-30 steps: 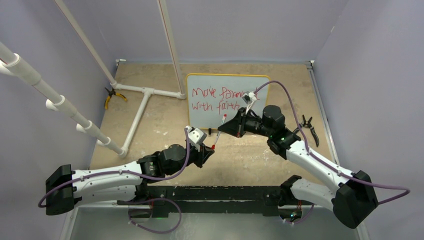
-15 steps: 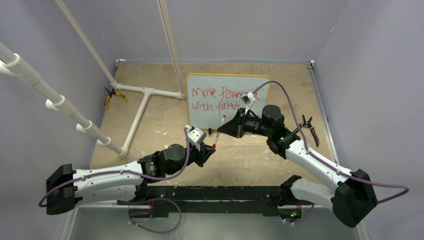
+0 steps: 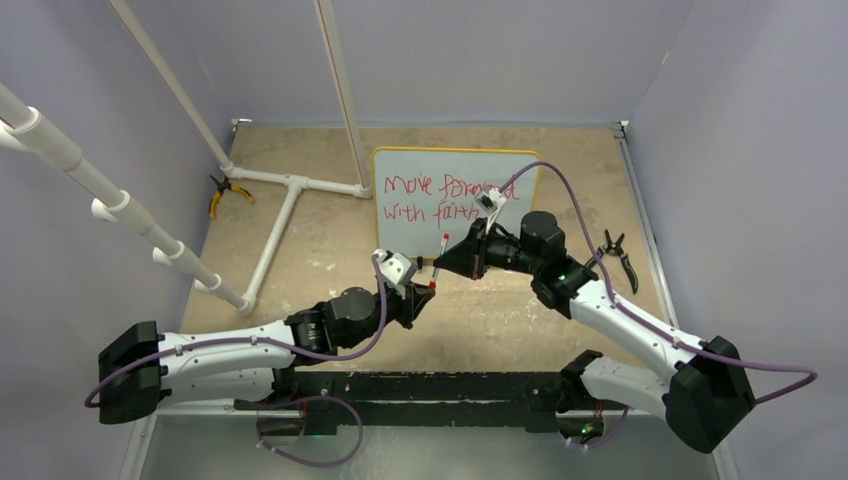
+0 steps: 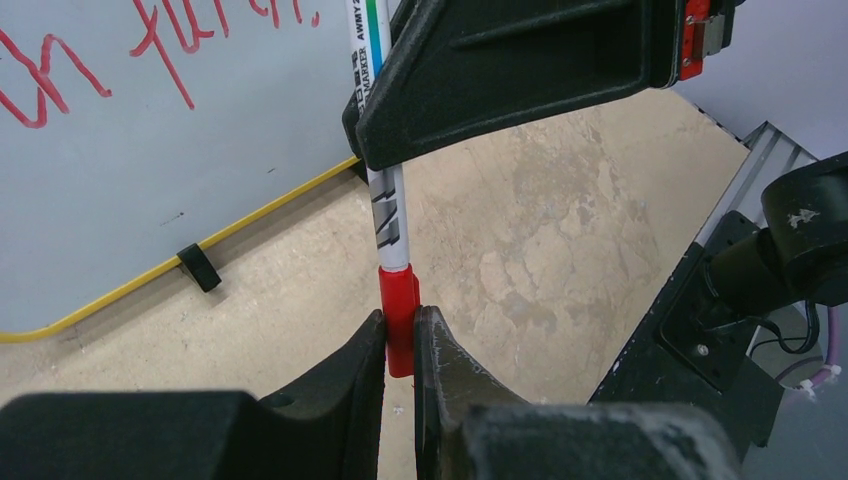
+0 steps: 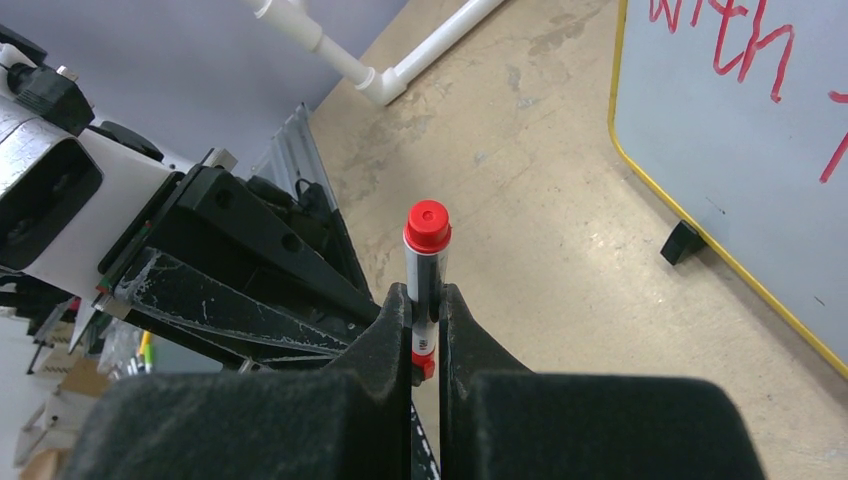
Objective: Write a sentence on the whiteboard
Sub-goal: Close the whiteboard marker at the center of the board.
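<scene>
Mottled tan surface (image 3: 480, 320) enclosed by plain lilac walls (image 3: 500, 60); the rounded, yellow-framed whiteboard (image 3: 410, 235) is stood at centre far, the red sentence (image 3: 430, 198) handwritten across it. Just near of it, a slim white marker (image 4: 388, 220) is clamped by the right tool (image 5: 426, 300), its red cap (image 4: 399, 300) pinched by the left tool (image 4: 400, 340)

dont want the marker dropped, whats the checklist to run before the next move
1. Writing finished: cannot tell. The right arm hides the ends of the red handwritten sentence on the small yellow-framed whiteboard.
2. Hold on the barrel: ok. The right gripper is shut on the white marker barrel.
3. Hold on the cap: ok. The left gripper is shut on the red plastic cap.
4. Cap meets barrel with no gap: ok. Whether it is fully seated: cannot tell.
5. Marker apart from the whiteboard: ok in the right wrist view.
</scene>
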You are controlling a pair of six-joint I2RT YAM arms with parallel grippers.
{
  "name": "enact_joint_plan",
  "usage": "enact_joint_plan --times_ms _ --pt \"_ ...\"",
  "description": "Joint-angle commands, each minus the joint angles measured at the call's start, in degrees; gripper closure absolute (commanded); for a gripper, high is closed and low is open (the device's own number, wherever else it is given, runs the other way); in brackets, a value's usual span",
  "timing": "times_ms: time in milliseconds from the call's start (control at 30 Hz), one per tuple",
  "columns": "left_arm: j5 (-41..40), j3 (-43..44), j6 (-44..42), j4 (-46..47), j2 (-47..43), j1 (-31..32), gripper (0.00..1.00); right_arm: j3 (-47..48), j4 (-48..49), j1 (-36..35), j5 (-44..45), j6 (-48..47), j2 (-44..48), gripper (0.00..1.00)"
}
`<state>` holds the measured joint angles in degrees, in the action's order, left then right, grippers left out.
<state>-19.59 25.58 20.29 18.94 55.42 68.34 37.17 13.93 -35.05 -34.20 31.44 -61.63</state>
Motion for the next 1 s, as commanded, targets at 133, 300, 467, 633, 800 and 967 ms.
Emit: enact_joint_plan --times_ms 133,300,467,633,800,967 --pt "-3.49 -0.22 -2.56 10.21 0.73 -0.08 1.0 -1.13 -1.3 -2.22 -0.18 -5.16 -1.67 1.0" --pt "-2.52 -0.57 -1.99 9.02 0.79 -1.07 1.0 -1.26 -2.1 -2.57 3.07 -4.41 -3.65 1.0" --pt "-1.63 -1.16 0.25 2.46 -1.65 -1.38 0.94 -2.92 0.48 -2.55 5.67 0.18 -5.21 1.0" --pt "0.43 -2.77 3.44 -5.01 -5.64 -1.45 0.72 -5.39 7.91 -2.57 7.92 4.88 -6.26 1.0" --pt "2.03 -3.88 6.54 -10.63 -9.32 -1.49 0.51 -6.83 12.06 -2.57 9.54 7.65 -6.67 1.0" --pt "7.29 -5.59 12.3 -10.04 -8.74 -2.67 0.4 -6.67 12.87 -2.56 7.92 7.52 -5.17 1.0"
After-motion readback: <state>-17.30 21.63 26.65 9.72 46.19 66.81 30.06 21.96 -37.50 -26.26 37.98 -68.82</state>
